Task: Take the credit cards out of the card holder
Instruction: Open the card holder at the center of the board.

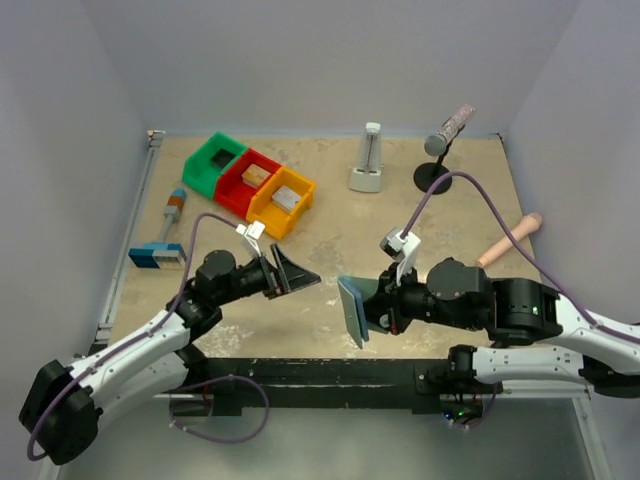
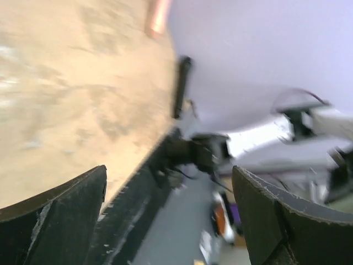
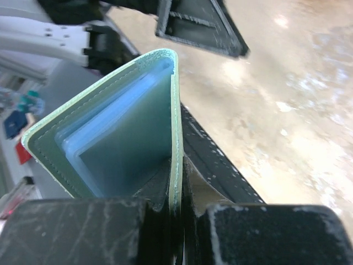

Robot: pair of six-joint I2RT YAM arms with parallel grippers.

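The card holder [image 1: 352, 311], a thin light blue-teal wallet, hangs upright on edge above the table's front edge. My right gripper [image 1: 373, 308] is shut on one of its panels. In the right wrist view the card holder [image 3: 176, 105] is pinched between my right gripper [image 3: 185, 168] and stands slightly open, with a pale blue credit card [image 3: 116, 130] showing inside it. My left gripper [image 1: 303, 278] is open a short way left of the holder, pointing toward it and apart from it. Nothing lies between the wide fingers of my left gripper [image 2: 169, 172] in its blurred wrist view.
Green [image 1: 212, 165], red [image 1: 247, 181] and orange [image 1: 283, 201] bins sit at the back left, all with small blocks. A blue-and-white block with a handle [image 1: 160, 250] lies at the left edge. A white stand [image 1: 367, 162], a microphone [image 1: 446, 138] and a pinkish cylinder [image 1: 510, 240] are at the back right.
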